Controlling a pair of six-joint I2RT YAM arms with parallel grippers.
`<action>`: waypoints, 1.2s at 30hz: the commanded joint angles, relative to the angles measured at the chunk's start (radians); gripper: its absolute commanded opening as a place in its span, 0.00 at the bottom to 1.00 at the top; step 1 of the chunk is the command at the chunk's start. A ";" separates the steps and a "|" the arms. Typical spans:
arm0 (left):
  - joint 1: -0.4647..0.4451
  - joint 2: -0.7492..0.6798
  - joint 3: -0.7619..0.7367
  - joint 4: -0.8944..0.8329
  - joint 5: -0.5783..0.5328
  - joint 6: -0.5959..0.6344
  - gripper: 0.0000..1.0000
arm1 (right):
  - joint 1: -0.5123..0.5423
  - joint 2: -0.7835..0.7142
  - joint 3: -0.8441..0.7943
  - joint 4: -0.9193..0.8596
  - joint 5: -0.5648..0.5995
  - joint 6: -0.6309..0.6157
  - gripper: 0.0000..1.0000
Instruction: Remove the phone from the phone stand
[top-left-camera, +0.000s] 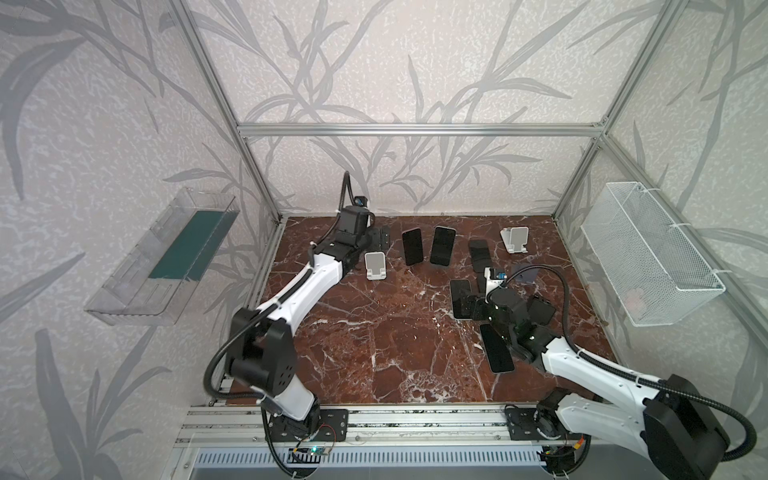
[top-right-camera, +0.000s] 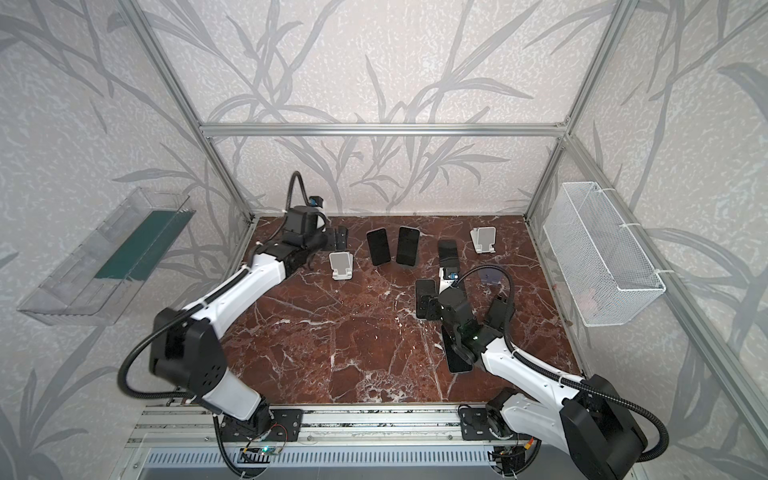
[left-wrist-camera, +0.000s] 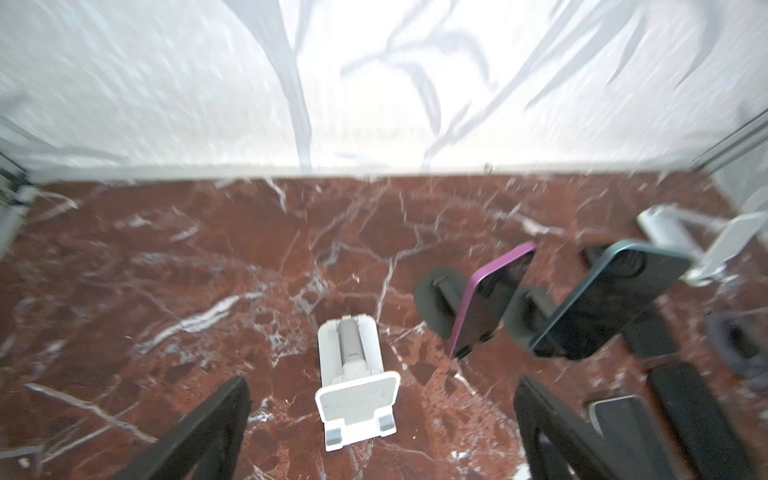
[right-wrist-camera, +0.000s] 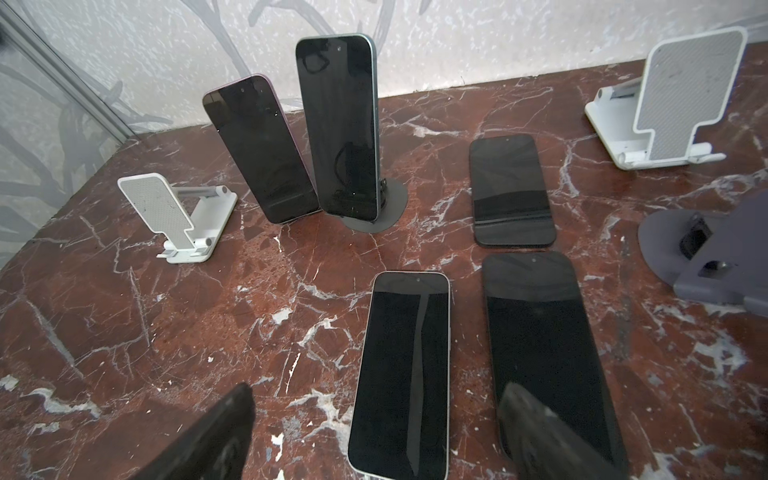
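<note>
While both tools hang with jaws apart and empty, two phones stand propped at the back of the tabletop (right-wrist-camera: 124, 332).

Item: purple phone (right-wrist-camera: 257, 149), leaning on a dark round-based stand (left-wrist-camera: 436, 299), just beside the teal phone (right-wrist-camera: 338, 124).

Left tool (left-wrist-camera: 382, 386): over an empty white stand (left-wrist-camera: 353, 399), nearest the purple phone.

Right tool (right-wrist-camera: 378, 390): above phones lying flat.

Handling, by judgement: descend from above, close on the long edges near the top, lift along the lean to clear the lower lip, and spare the teal neighbour.
</note>
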 joint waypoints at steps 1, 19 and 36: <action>0.002 -0.176 -0.112 0.038 -0.088 -0.112 0.99 | 0.008 -0.020 0.006 0.009 0.141 -0.046 0.93; 0.002 -0.315 -0.329 0.170 0.204 -0.521 0.99 | 0.009 0.358 0.612 -0.383 0.254 0.116 0.99; 0.010 -0.234 -0.382 0.256 0.280 -0.642 0.91 | -0.004 0.764 1.057 -0.512 0.251 0.160 0.99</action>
